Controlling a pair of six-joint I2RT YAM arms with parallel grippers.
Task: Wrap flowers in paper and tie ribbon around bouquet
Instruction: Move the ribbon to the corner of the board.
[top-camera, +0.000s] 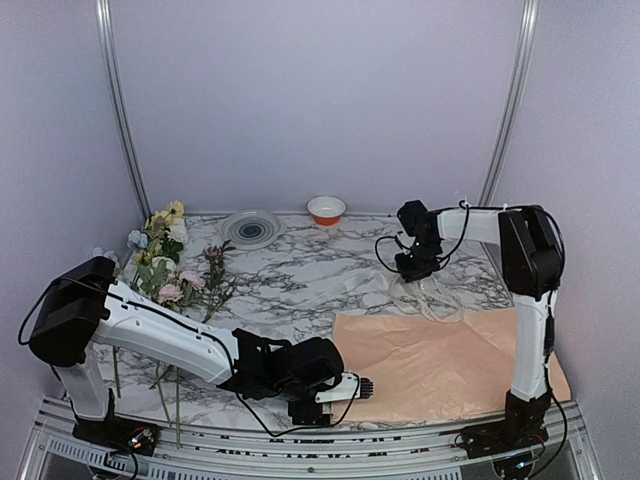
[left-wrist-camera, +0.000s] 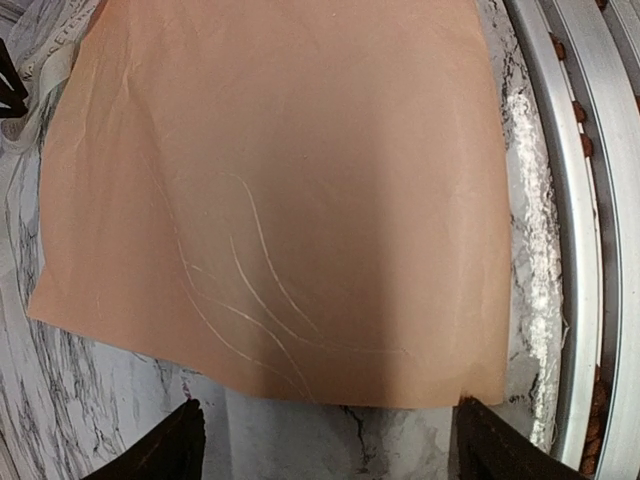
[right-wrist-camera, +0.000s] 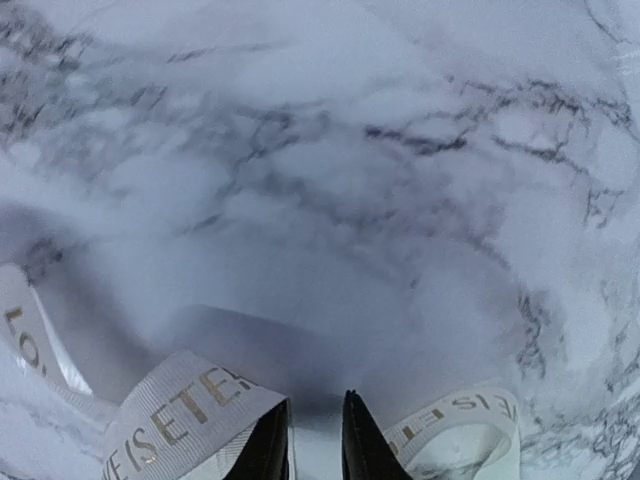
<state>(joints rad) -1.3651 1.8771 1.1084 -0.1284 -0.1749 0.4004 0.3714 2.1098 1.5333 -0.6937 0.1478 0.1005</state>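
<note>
Early yet: our left claw (left-wrist-camera: 325, 445) gapes beside the paper (left-wrist-camera: 280, 200), our right claw (right-wrist-camera: 315, 440) hangs over the ribbon (right-wrist-camera: 190, 410); flowers (top-camera: 165, 255) need placing.

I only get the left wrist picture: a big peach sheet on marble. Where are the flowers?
Observer: The flowers lie at the left side of the table, apart from the paper.
Operator: What's the other arm doing?
Observer: The right gripper hangs above the table beyond the paper's far edge, jaws close together, the ribbon looping out on both sides.
Operator: Anything else out there?
Observer: A small bowl and a grey plate sit at the far edge.
</note>
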